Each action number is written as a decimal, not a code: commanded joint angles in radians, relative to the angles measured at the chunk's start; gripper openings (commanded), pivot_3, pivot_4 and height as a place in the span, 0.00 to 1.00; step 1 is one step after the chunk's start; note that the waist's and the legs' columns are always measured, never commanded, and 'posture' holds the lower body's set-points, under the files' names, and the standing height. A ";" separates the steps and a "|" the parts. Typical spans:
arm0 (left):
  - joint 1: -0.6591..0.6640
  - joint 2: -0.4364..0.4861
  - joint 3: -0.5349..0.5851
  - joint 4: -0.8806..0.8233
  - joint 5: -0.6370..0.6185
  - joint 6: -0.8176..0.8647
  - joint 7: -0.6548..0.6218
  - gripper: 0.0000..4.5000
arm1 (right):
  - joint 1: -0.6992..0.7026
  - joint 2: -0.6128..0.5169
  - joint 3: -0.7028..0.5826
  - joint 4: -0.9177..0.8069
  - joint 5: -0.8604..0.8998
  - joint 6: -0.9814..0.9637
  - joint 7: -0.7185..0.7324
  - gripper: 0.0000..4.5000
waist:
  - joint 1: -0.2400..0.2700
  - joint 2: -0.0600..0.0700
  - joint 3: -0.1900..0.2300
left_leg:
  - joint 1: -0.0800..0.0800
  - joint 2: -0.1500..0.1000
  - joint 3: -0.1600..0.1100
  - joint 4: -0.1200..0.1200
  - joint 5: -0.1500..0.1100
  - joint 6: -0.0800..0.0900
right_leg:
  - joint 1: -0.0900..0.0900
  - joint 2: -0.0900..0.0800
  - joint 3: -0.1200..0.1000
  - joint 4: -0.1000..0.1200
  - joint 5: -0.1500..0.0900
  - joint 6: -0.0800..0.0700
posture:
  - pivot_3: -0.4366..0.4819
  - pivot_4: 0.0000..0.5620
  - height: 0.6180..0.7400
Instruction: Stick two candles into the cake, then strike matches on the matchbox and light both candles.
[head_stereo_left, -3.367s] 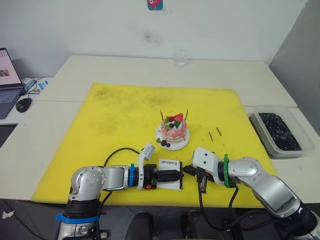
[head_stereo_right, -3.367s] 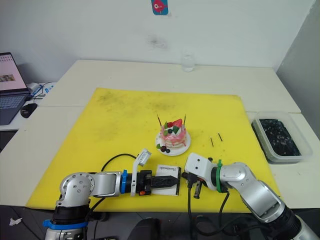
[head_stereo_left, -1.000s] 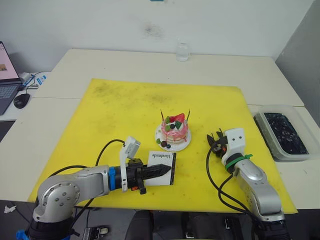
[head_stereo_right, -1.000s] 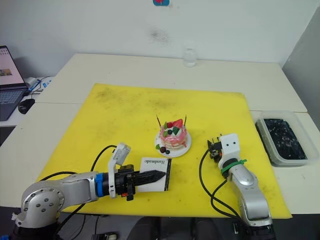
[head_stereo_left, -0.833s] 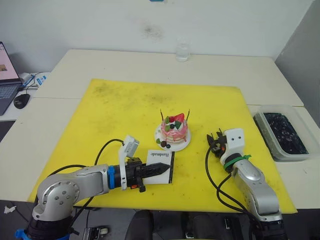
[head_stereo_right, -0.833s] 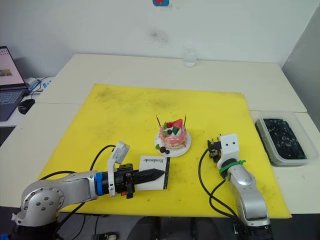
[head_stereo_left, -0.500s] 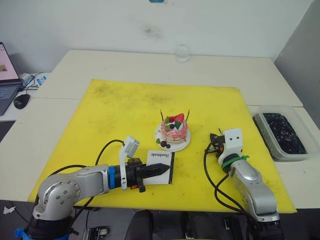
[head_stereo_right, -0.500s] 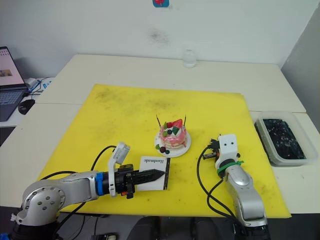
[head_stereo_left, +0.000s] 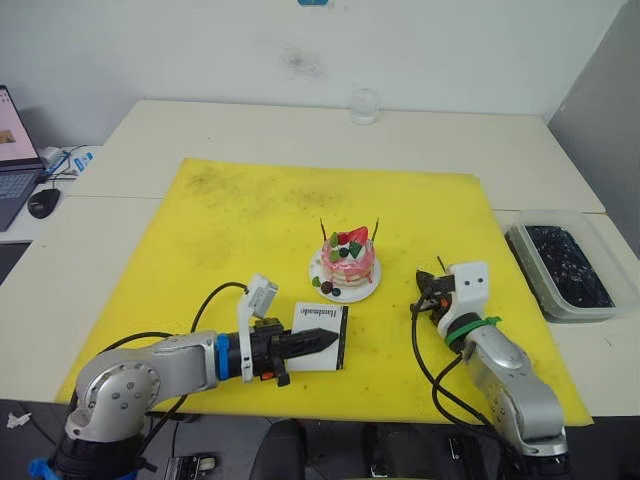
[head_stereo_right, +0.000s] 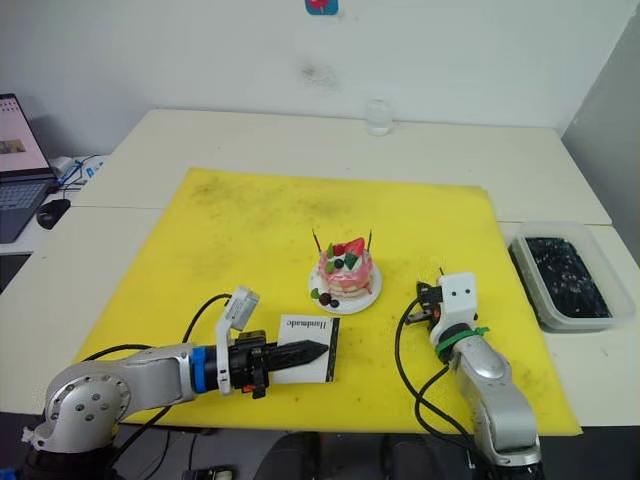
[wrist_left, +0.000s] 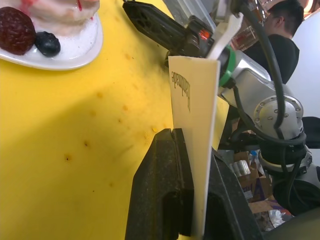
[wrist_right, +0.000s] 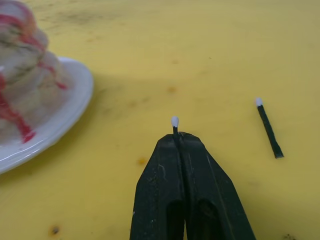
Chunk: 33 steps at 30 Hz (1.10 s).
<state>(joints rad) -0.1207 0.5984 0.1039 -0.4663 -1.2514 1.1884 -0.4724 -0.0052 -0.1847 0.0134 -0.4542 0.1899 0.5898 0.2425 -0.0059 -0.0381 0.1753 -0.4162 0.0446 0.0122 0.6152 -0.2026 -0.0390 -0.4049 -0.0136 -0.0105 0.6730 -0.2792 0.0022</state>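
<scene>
While sitting on a small white plate (head_stereo_left: 322, 272), looks pink and round: cake (head_stereo_left: 349, 258), with white cream, a red strawberry and dark berries on top. Two thin dark candles (head_stereo_left: 376, 227) stuck in, one on each side. Just in front, white matchbox (head_stereo_left: 320, 316) pinched on edge by the left gripper (head_stereo_left: 322, 340). Beside the cake, right gripper (wrist_right: 178, 137) squeezed tight on a match (wrist_right: 174, 121), white tip poking out. Second match (wrist_right: 268, 129) lying near. Underneath, yellow mat (head_stereo_left: 230, 230) on a pale table (head_stereo_left: 250, 125). Far back, a glass (head_stereo_left: 364, 103); off right, a tub (head_stereo_left: 560, 268) of dark bits.
</scene>
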 joint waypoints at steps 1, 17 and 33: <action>-0.016 -0.004 -0.016 -0.007 -0.005 -0.015 -0.021 0.00 | 0.031 -0.043 -0.008 -0.075 0.042 0.006 0.059 0.01 | 0.000 0.000 0.000 | 0.000 0.000 0.000 0.001 0.000 0.000 | 0.000 0.000 0.000 0.001 0.000 0.000 | 0.48 0.27 1.00; -0.001 0.032 -0.020 -0.007 0.012 -0.017 -0.053 0.00 | 0.129 -0.157 0.087 -0.055 0.036 -0.095 0.200 0.10 | 0.001 0.000 0.000 | 0.000 0.001 -0.001 0.012 0.000 0.000 | 0.001 0.001 0.000 0.008 0.001 -0.002 | 0.48 0.27 1.00; -0.022 0.033 -0.029 0.018 0.032 -0.018 -0.070 0.00 | 0.094 -0.153 0.115 0.031 -0.015 -0.204 0.208 0.21 | 0.001 0.000 0.000 | 0.000 0.001 -0.001 0.012 0.000 0.000 | 0.001 0.001 0.000 0.008 0.001 -0.002 | 0.48 0.27 1.00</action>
<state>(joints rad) -0.1309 0.6290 0.0727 -0.4397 -1.2173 1.1877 -0.5258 0.0975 -0.3408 0.1244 -0.4298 0.1785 0.3983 0.4535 -0.0053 -0.0378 0.1755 -0.4162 0.0461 0.0108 0.6275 -0.2027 -0.0387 -0.4042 -0.0122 -0.0103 0.6808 -0.2780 0.0001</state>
